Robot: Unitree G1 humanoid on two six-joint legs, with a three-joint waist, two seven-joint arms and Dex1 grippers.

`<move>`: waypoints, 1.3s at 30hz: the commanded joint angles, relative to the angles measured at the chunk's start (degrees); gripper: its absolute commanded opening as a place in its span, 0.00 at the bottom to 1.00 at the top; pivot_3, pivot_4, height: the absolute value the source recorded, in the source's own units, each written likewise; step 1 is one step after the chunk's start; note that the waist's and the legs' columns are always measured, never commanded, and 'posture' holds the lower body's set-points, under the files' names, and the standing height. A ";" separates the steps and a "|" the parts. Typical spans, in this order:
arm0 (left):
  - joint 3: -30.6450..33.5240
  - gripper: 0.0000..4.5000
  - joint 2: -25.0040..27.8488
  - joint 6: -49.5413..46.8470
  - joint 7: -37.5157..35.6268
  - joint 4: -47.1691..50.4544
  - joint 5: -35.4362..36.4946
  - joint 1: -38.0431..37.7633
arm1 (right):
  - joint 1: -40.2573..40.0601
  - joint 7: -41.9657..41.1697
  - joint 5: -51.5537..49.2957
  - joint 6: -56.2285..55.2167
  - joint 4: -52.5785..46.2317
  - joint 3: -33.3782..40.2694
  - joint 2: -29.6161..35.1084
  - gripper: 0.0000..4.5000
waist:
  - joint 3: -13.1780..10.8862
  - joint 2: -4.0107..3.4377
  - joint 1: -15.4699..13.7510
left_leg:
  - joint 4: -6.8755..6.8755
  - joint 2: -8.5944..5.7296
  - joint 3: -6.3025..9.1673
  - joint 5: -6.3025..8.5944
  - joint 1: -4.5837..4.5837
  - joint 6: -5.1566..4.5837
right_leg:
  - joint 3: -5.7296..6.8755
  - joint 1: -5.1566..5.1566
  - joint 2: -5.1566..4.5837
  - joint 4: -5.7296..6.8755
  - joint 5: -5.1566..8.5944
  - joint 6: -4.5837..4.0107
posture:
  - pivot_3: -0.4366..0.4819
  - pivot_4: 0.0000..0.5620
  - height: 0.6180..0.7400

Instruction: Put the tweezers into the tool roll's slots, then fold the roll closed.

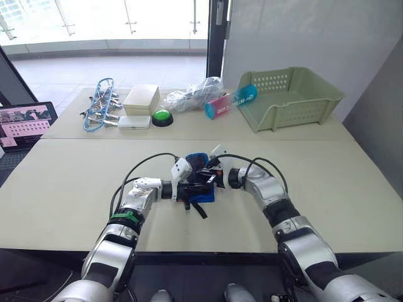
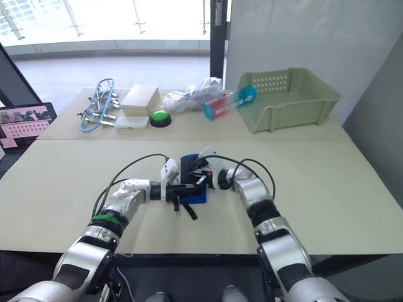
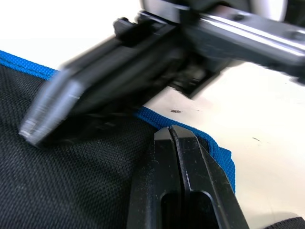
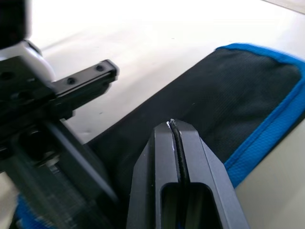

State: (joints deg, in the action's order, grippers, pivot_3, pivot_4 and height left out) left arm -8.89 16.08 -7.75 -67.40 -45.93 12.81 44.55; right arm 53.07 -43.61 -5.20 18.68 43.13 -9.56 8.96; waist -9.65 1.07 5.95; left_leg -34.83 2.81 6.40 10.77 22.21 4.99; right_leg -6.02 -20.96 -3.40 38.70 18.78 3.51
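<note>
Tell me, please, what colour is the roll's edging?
Bright blue, around the black roll; clearest in the right wrist view.

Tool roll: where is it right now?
The tool roll lies on the near table at centre, between the left end effector and the right end effector, well short of the green basket.

Daylight is pouring through far windows (image 1: 107, 19) onto a pale floor (image 1: 94, 69), a grey wall (image 1: 315, 38) is standing far right, and two beige tables (image 1: 63, 189) are sitting end to end.
</note>
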 commanded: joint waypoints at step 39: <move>33.79 0.00 22.29 -16.72 11.70 53.29 17.84 -38.32 | -34.20 3.00 -20.54 19.93 -57.07 27.89 22.53 0.06 | -0.19 -0.21 -1.94 | 0.07 0.01 0.06 0.09 1.31 -0.15 | 0.01 -1.21 -0.05 -0.17 0.01 -0.06 | 0.48 0.27 1.00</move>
State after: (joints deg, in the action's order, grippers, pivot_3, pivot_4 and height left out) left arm 22.69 37.22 -25.16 -55.59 6.00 29.79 7.79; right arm 20.55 -40.34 -23.97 38.18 -9.70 15.93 30.30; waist -9.83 0.86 4.01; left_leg -34.74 2.82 6.40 10.86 23.50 4.84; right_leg -6.05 -22.16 -3.44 38.47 18.80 3.46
